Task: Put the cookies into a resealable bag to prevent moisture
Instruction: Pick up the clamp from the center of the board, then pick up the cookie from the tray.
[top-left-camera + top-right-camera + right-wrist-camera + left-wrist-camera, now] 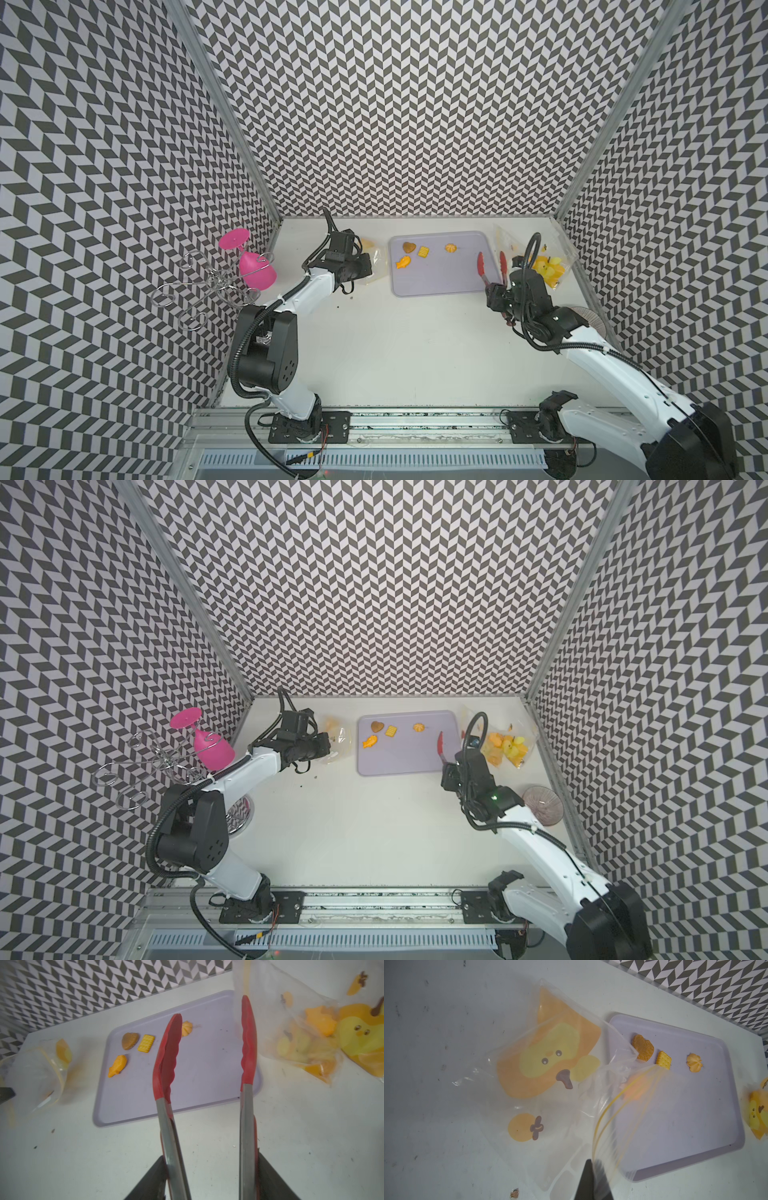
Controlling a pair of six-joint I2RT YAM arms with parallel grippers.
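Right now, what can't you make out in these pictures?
- Fish cookie: left wrist view, blurred behind left bag plastic.
- Right bag: right wrist view, crumpled blurry plastic; contents blend with prints, uncountable.
- Tongs: in a top view, one tip hidden behind right arm.
- Left gripper: dark and small in both top views; cut by bottom edge in left wrist view.

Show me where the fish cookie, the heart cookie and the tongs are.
fish cookie (403, 262): in a top view, middle of its body.
heart cookie (409, 247): in a top view, centre of the heart.
tongs (167, 1053): right wrist view, red tip of one arm.
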